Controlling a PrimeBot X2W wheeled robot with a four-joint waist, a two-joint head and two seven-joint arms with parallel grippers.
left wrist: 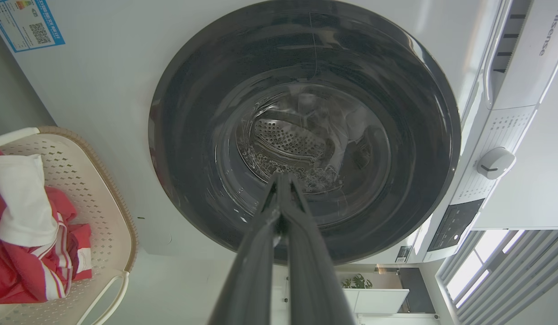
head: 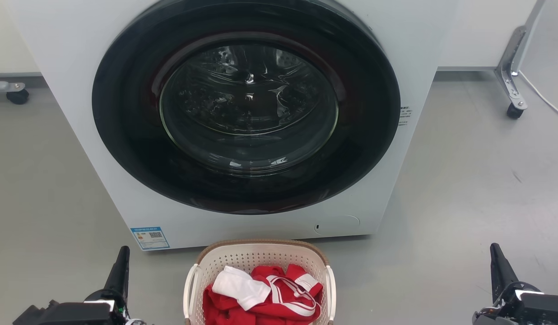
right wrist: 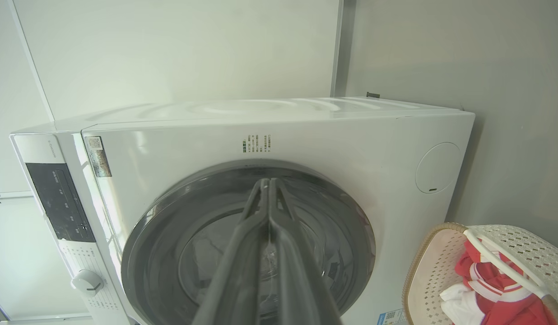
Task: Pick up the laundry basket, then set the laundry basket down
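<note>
Dark and slender, the left pincer point(head: 123, 253) stands in front of the washing machine point(head: 58, 90), near its lower left corner and just below the blue label point(head: 149, 238) on its front. The pincer's fingers point up toward the machine. In the left wrist view we see the two fingers pressed together tip to tip, closed on nothing.

Moving right, the laundry basket point(head: 261, 258) sits upright on the grey floor point(head: 464, 180), centred in front of the washing machine and below its round dark door point(head: 247, 104). The basket's brown-trimmed far rim lies close to the machine's base; we cannot tell whether they touch. Inside is a red garment point(head: 270, 309) with white stripes, with a white cloth point(head: 240, 286) on top. The white loop handles on either side, the left handle point(head: 187, 289) and the right handle point(head: 332, 289), both hang free.

Further right, the right pincer point(head: 495, 253) stands out past the washing machine's lower right corner, well apart from the basket. In the right wrist view its fingers also meet at the tips, closed and empty.

We judge that this scene fits two stages equally. The basket may be waiting on the floor to be lifted, or it may have been set down and released. The pictures do not settle which. In either case both pincers are clear of the handles. The machine's front close behind the basket leaves little room on that side.
</note>
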